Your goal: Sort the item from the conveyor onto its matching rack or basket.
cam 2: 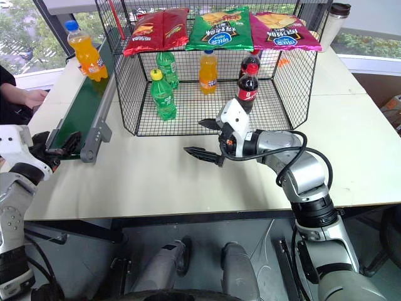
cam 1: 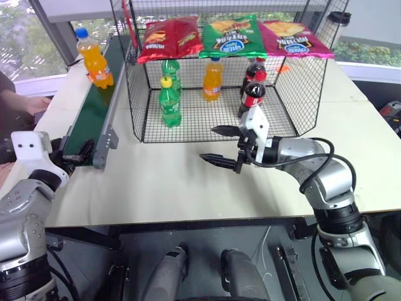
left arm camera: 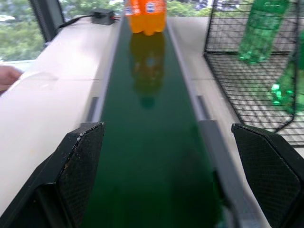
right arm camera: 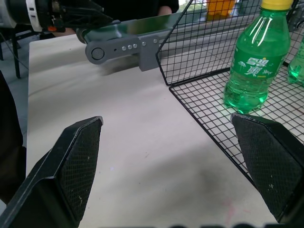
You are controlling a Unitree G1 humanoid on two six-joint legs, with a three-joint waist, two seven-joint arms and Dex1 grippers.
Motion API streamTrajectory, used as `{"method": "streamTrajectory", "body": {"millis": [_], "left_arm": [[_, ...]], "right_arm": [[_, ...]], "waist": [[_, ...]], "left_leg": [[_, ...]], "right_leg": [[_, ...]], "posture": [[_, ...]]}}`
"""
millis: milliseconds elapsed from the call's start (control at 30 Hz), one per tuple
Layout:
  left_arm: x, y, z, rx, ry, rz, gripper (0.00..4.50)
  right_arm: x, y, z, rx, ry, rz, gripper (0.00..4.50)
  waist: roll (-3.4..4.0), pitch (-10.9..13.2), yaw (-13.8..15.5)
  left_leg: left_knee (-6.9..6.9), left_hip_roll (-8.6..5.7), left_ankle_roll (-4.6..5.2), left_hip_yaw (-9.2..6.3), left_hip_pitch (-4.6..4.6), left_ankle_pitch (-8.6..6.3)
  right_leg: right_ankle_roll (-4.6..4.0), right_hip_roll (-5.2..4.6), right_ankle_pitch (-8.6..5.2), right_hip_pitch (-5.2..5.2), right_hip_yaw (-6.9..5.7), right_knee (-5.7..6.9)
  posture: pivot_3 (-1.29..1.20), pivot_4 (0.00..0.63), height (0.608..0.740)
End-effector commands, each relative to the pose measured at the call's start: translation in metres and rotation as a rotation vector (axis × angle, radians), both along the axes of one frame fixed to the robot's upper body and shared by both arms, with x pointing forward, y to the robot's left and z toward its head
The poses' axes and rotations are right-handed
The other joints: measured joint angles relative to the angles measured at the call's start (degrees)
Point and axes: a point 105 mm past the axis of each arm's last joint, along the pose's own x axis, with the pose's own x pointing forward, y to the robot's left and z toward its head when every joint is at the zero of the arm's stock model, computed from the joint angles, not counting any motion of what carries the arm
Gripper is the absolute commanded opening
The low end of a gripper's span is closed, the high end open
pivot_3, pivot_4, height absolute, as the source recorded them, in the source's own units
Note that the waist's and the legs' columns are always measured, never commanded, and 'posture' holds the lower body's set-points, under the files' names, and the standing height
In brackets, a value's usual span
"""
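Now the orange soda bottle (cam 1: 94,58) stands upright on the dark green conveyor (cam 1: 94,106) at about ten o'clock on the white table (cam 1: 169,182), well apart from both sets of fingers. The left gripper (cam 2: 62,143) sits at the belt's near end, fingers spread wide and empty. The right gripper (cam 1: 220,145) hovers over the table just in front of the black wire-mesh cage (cam 1: 301,94), fingers spread wide too, holding nothing.
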Motion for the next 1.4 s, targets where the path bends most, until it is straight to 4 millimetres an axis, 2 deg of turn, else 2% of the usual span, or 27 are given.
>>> {"method": "streamTrajectory", "body": {"millis": [33, 400, 1167, 1333, 1400], "left_arm": [[-0.003, 0.012, 0.012, 0.017, -0.060, 0.062, 4.50], [0.003, 0.014, 0.012, 0.022, -0.070, 0.072, 4.50], [0.016, 0.000, 0.014, 0.046, -0.081, 0.016, 4.50], [0.018, -0.002, 0.010, 0.097, -0.076, 0.015, 4.50], [0.017, -0.009, 0.013, 0.079, -0.111, -0.040, 3.95]], "right_arm": [[-0.012, 0.010, 0.015, 0.023, -0.048, 0.067, 4.48], [-0.028, 0.017, 0.017, 0.046, -0.020, 0.135, 4.48], [-0.025, 0.014, 0.014, 0.030, -0.028, 0.115, 4.48], [-0.024, 0.013, 0.016, 0.027, -0.035, 0.104, 4.48], [-0.023, 0.013, 0.016, 0.026, -0.037, 0.099, 4.50]], "waist": [[0.00, 0.0, -0.1], [0.00, 0.0, -0.1], [0.00, 0.0, 0.0], [0.00, 0.0, 0.0], [0.00, 0.0, 0.0]], "left_leg": [[-0.01, 0.00, 0.00, 0.00, 0.00, 0.00], [-0.02, 0.00, 0.00, 0.00, -0.04, -0.01], [-0.12, 0.00, 0.03, 0.00, -0.08, -0.02], [-0.13, 0.01, 0.03, 0.00, -0.09, -0.02], [-0.13, 0.01, 0.03, 0.00, -0.09, -0.02]], "right_leg": [[0.00, 0.00, 0.00, -0.01, 0.00, 0.00], [0.00, -0.01, 0.00, -0.03, 0.00, -0.04], [0.00, -0.01, 0.01, 0.00, -0.02, -0.33], [0.00, -0.01, 0.02, 0.01, -0.02, -0.34], [0.00, -0.01, 0.02, 0.01, -0.02, -0.34]], "posture": [[0.00, 0.150, 0.738], [0.00, 0.150, 0.738], [0.00, 0.150, 0.738], [0.00, 0.150, 0.738], [0.00, 0.150, 0.738]]}}
